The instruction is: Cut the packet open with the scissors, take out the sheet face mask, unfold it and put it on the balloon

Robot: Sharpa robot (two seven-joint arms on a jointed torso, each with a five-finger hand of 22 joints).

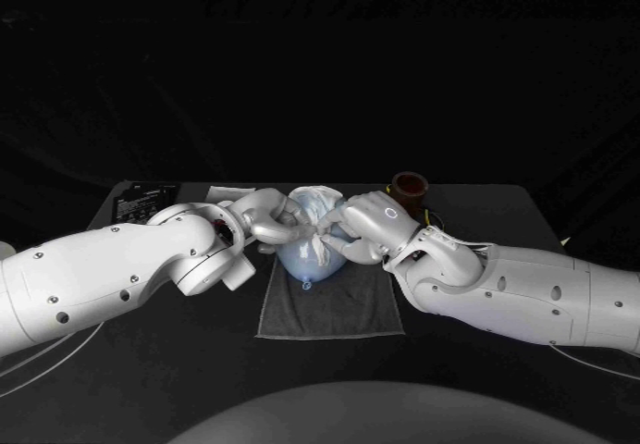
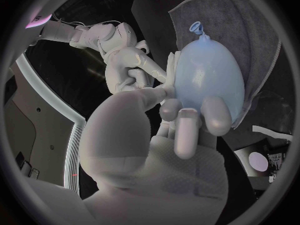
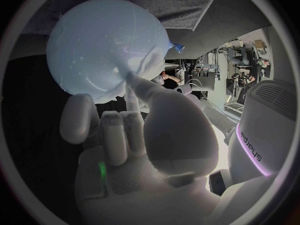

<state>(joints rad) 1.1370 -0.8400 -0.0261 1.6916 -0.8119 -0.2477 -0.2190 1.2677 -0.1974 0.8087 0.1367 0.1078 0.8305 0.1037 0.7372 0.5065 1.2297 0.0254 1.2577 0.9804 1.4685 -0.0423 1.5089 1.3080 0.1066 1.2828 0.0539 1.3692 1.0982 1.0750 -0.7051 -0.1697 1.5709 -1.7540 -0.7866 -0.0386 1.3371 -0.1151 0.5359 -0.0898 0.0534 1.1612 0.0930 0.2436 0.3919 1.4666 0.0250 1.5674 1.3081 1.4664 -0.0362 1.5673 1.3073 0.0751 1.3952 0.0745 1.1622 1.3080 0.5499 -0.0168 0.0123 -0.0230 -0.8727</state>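
Note:
A pale blue balloon [image 1: 310,261] lies on a grey towel [image 1: 334,310] at the table's middle, knot toward me. The white sheet face mask [image 1: 314,205] is draped crumpled over the balloon's far end. My left hand [image 1: 274,222] and right hand [image 1: 358,220] meet there from either side, each pinching the mask. In the left wrist view the left hand [image 2: 181,130] rests fingers on the balloon [image 2: 206,80], thumb at the mask's edge [image 2: 172,67]. In the right wrist view the right hand [image 3: 137,130] pinches wet mask [image 3: 147,67] against the balloon [image 3: 94,45].
A brown cylinder [image 1: 410,188] stands just behind the right hand. A dark flat thing with white print [image 1: 144,199] lies at the table's back left. The towel [image 2: 250,30] reaches past the balloon toward me. Both forearms flank the towel closely.

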